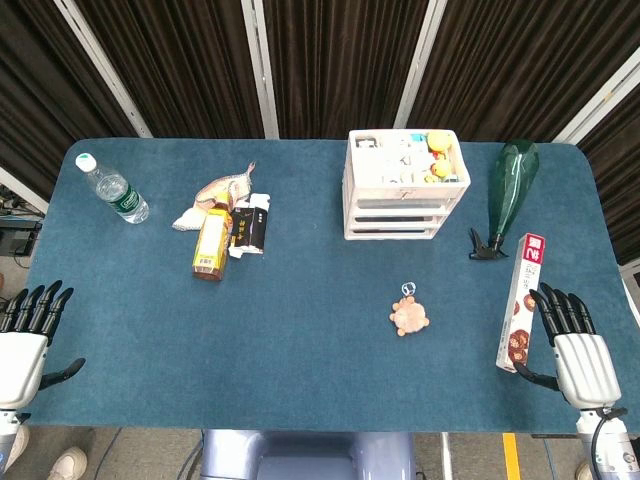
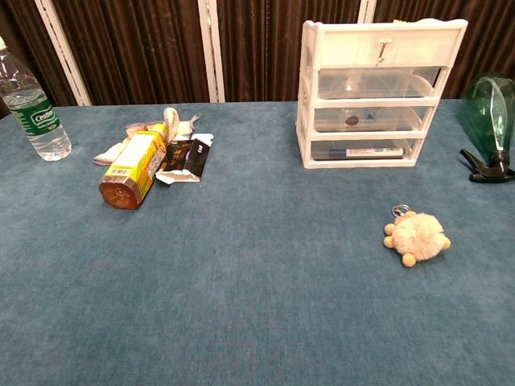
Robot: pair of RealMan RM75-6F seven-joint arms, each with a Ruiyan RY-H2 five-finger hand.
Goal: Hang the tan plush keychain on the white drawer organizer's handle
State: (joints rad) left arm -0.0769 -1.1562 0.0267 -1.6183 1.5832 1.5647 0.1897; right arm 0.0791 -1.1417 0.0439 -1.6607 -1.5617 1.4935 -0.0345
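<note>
1. White and black, the right robot hand (image 1: pixel 580 345) is seen at the near right edge of the blue felt tabletop (image 1: pixel 300 330), palm down, fingers spread and straight, holding nothing; it lies just beside the tall red-and-white cardboard box (image 1: pixel 522 300).
2. The left robot hand (image 1: pixel 25 340) is placed at the near left edge, likewise empty with its fingers apart. Neither robot hand is shown in the chest view.
3. The tan plush keychain (image 1: pixel 409 316) is found lying on the tabletop, right of centre, between the right robot hand and the organizer, well apart from both.
4. Its small metal ring (image 2: pixel 400 211) is pointed away from the robot, toward the organizer; the long axis of the keychain is thus judged to run roughly near-to-far, with the round plush body on the nearer side.
5. The white plastic drawer organizer (image 2: pixel 374 96) is seen standing upright toward the far side of the tabletop, with a small handle (image 2: pixel 384 50) on its top drawer front; nothing is hung on it.
6. The task is judged not yet begun: the keychain remains to be grasped, lifted, carried to the handle and hooked on by its ring. The right robot hand is judged the nearer one for the reach.
</note>
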